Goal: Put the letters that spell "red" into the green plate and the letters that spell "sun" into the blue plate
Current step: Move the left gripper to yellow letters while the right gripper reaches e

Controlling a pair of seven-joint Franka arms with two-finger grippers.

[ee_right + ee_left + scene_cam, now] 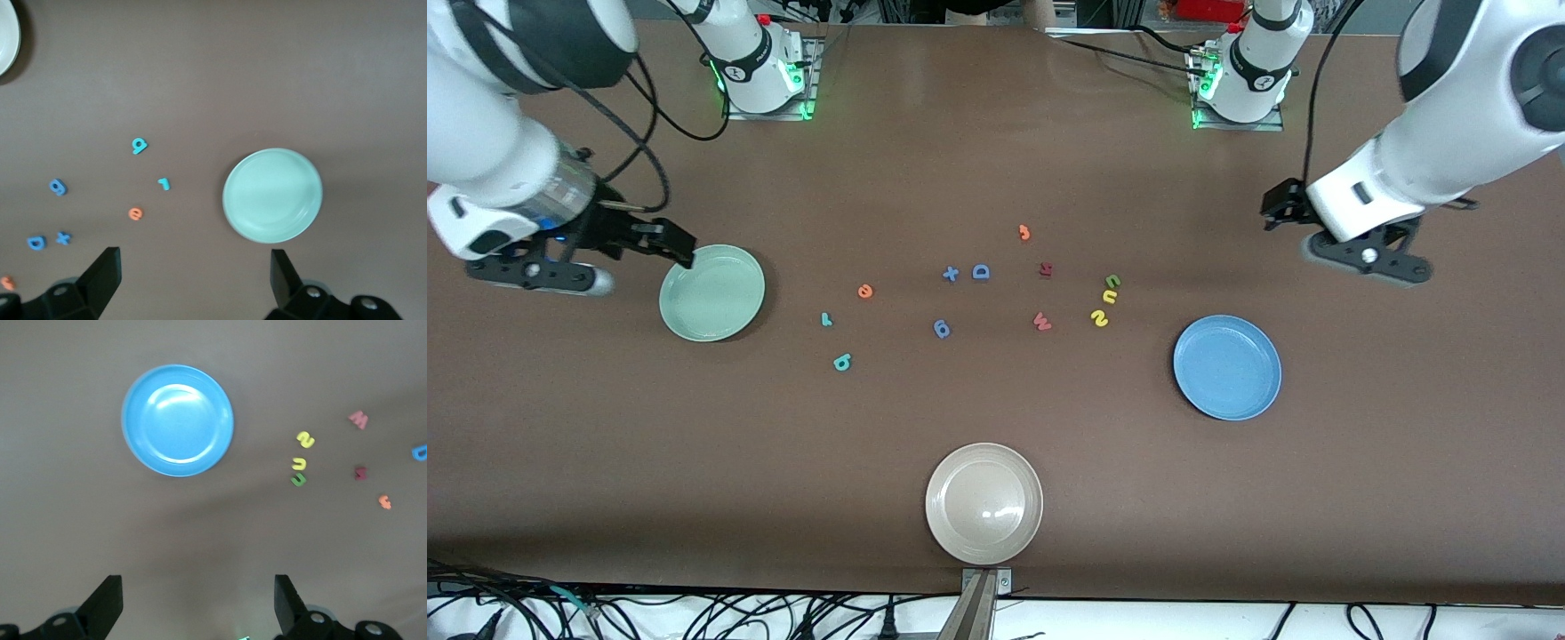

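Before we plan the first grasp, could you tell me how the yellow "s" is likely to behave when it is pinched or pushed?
The yellow "s" lies flat on the table and looks tiny and thin, so it is probably very light and may slide rather than tip. It has no rounded body, so rolling seems unlikely. The yellow "u" sits close beside it, so a push could well nudge that too.

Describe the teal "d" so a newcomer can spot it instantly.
Start at the green plate toward the right arm's end of the table. Three small letters lie beside it; the teal "d" is nearest the front camera. The teal "r" is thinner, the "e" orange.
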